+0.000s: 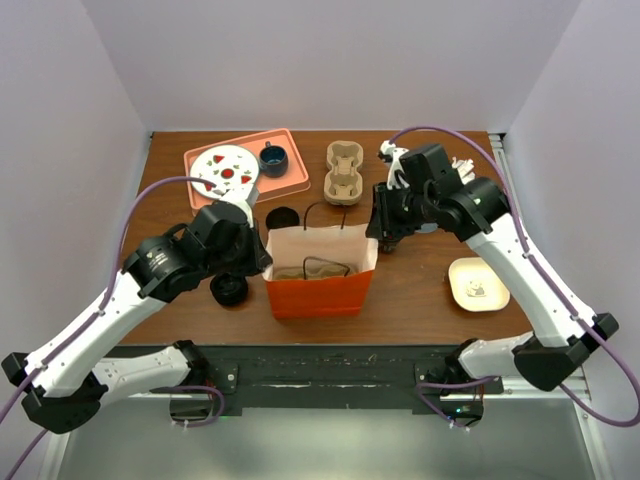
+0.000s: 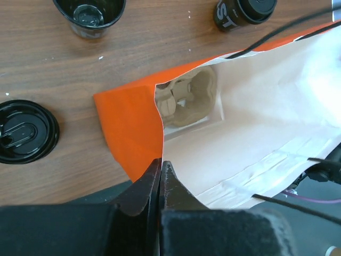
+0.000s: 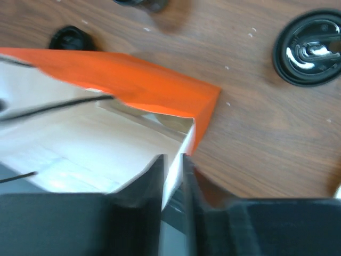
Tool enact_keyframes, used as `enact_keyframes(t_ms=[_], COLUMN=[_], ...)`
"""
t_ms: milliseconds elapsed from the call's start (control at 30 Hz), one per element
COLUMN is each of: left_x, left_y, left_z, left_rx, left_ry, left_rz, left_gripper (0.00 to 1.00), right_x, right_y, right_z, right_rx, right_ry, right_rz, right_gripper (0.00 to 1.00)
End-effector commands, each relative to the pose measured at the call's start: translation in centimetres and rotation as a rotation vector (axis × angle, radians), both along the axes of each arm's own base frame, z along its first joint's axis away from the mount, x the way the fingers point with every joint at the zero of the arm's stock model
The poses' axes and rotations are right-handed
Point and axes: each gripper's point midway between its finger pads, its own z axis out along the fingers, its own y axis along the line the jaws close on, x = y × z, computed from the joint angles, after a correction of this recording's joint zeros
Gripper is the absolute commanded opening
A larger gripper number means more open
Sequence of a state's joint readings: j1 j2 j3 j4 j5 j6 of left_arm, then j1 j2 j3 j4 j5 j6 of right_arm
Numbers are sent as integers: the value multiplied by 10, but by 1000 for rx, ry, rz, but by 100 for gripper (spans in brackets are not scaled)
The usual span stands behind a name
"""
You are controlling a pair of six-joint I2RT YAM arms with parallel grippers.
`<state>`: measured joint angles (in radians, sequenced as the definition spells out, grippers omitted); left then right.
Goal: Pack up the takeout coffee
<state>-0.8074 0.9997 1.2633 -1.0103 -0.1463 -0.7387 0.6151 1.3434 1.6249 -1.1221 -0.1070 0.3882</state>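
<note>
1. Orange paper bag (image 1: 320, 292) stands open at the middle of the table (image 1: 420, 300). It is white inside, and a cardboard carrier (image 2: 186, 101) lies on its bottom.
2. Left gripper (image 2: 160, 166) has its fingers pressed together on the bag's left rim, pinching the paper.
3. Right gripper (image 3: 173, 160) is opening, letting go of the rim at the bag's right corner, and a strip of white paper shows between its fingers.
4. Coffee (image 2: 242, 12), a dark cup with white lettering and a black lid, stands on the table outside the bag, beyond its far wall.
5. Open cup (image 2: 90, 13) stands off the bag's far left corner, apart from the coffee.
6. Black lid (image 2: 24, 130) lies flat on the table left of the bag, touching nothing.
</note>
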Motion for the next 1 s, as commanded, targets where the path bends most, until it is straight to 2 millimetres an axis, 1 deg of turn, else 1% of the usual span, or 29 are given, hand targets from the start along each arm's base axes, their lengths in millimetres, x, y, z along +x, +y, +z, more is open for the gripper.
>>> enact_keyframes(t_ms=[0,33,67,100,133,167,200,233,267,300,333,400,433,467,533,567,600,633,667,700,767,800,833,867,900,967], left_x=[2,0,-1,-2,-4,-3,-4,-2,0,0,2,2,1,0,0,0,1,4,5,6,9,9,10,11,10,8], left_y=[5,5,4,5,7,11,15,17,20,23,22,20,18,16,13,12,13,15,17,18,22,22,22,21,21,24], left_z=[9,9,9,11,11,16,17,28,33,37,45,46,43,40,32,29,27,27,26,27,29,30,31,33,34,34], left_rx=[22,20,9,3,7,6,20,16,24,33,25,18,14,10,11,14,19,30,41,48,62,58,53,47,43,49], left_ry=[-22,-15,-8,-7,-5,-15,-16,-39,-57,-61,-72,-67,-52,-37,-14,-9,-10,-18,-20,-23,-37,-43,-48,-58,-65,-75], left_rz=[9,3,2,6,11,30,39,45,55,60,62,60,63,59,59,57,62,80,87,95,112,113,114,111,104,94], left_gripper=[0,0,1,7,16,33,40,49,53,55,57,58,57,57,56,56,55,54,53,52,45,34,28,22,12,4], right_x=[-9,-9,-9,-8,-6,-2,0,3,4,6,6,6,8,8,7,8,10,11,12,13,16,16,16,15,15,18], right_y=[12,11,8,6,4,-2,-4,-6,-6,-4,-3,0,0,0,-1,-3,-6,-9,-11,-13,-16,-17,-15,-14,-14,-18], right_z=[39,40,42,50,57,69,76,83,99,103,107,114,117,112,115,112,112,117,116,117,121,123,125,129,128,131], right_rx=[165,163,162,167,169,164,165,165,191,197,201,222,228,222,227,219,208,217,215,216,239,250,258,268,262,249], right_ry=[-35,-39,-48,-73,-98,-143,-165,-190,-227,-234,-247,-274,-295,-295,-337,-340,-356,-381,-386,-398,-394,-386,-387,-393,-398,-418], right_rz=[-17,-28,-37,-45,-51,-74,-86,-103,-96,-92,-78,-62,-57,-52,-35,-36,-54,-68,-78,-93,-152,-173,-168,-163,-152,-162], right_gripper=[37,44,46,47,47,47,47,47,47,47,47,50,52,53,64,68,74,76,78,83,90,94,99,99,99,99])
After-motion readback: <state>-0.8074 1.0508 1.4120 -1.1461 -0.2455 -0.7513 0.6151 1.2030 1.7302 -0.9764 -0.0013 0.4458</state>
